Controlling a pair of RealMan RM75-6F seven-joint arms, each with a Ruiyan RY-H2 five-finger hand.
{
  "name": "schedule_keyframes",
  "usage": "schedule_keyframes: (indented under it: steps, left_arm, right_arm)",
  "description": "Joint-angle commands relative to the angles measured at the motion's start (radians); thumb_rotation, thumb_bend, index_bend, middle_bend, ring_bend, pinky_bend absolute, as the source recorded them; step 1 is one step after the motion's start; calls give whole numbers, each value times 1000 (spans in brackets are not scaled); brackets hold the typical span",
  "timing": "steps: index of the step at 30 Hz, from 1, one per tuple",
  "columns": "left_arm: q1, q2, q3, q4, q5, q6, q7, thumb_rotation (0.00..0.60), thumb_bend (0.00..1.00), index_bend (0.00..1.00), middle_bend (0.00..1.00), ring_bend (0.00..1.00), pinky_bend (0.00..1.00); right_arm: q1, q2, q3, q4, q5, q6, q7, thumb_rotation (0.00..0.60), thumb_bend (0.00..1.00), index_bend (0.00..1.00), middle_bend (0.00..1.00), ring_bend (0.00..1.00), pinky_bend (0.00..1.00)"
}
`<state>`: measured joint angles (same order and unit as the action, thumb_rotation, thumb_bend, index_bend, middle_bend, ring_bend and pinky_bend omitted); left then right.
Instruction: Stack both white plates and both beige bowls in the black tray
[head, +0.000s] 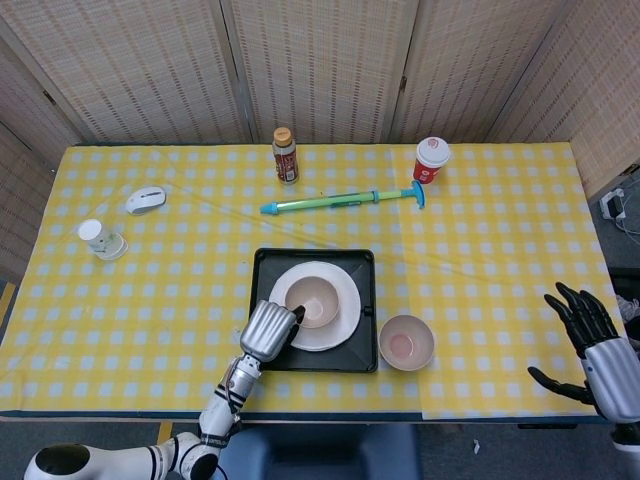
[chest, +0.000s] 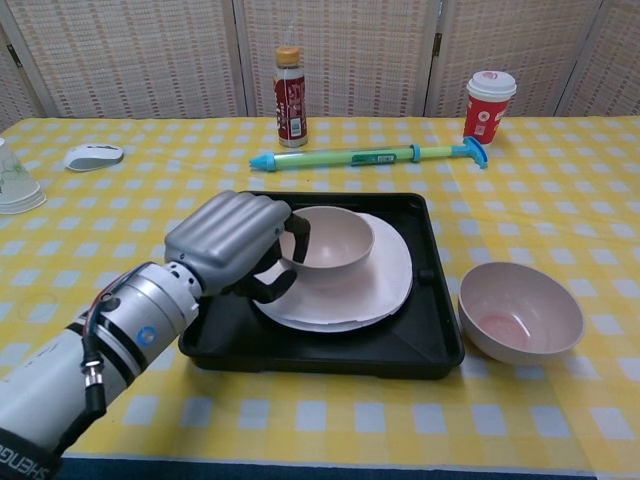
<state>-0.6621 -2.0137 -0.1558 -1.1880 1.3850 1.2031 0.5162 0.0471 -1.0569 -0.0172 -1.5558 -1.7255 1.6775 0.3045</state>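
The black tray (head: 364, 300) (chest: 420, 340) holds the white plates (head: 345, 320) (chest: 385, 285), stacked. One beige bowl (head: 314, 300) (chest: 335, 240) sits over the plates, and my left hand (head: 268, 330) (chest: 230, 240) grips its near-left rim. The second beige bowl (head: 406, 342) (chest: 520, 312) stands on the cloth right of the tray, with a pink stain inside. My right hand (head: 600, 352) hovers at the table's front right corner, fingers spread and holding nothing; the chest view does not show it.
A brown sauce bottle (head: 286, 155) (chest: 289, 84), a green and blue toy pump (head: 345, 201) (chest: 370, 156) and a red cup (head: 431, 160) (chest: 488, 105) lie behind the tray. A white mouse (head: 145, 199) (chest: 92, 156) and a clear cup (head: 102, 239) (chest: 12, 180) sit at the left.
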Motion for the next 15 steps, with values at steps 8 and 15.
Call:
schedule_keyframes:
  steps: [8,15]
  left_arm:
    - [0,-2,-1,28,29,15,-69,600,408,219,1000,1000,1000]
    - [18,31,15,-45,64,58,-50,600,286,126,1000,1000,1000]
  right_arm:
    - [-2,-2,10,-13,20,-16,-23,600,178,0,0,0,0]
    - [-5,-4,12,-17,19,-15,-32,600,178,0,0,0,0]
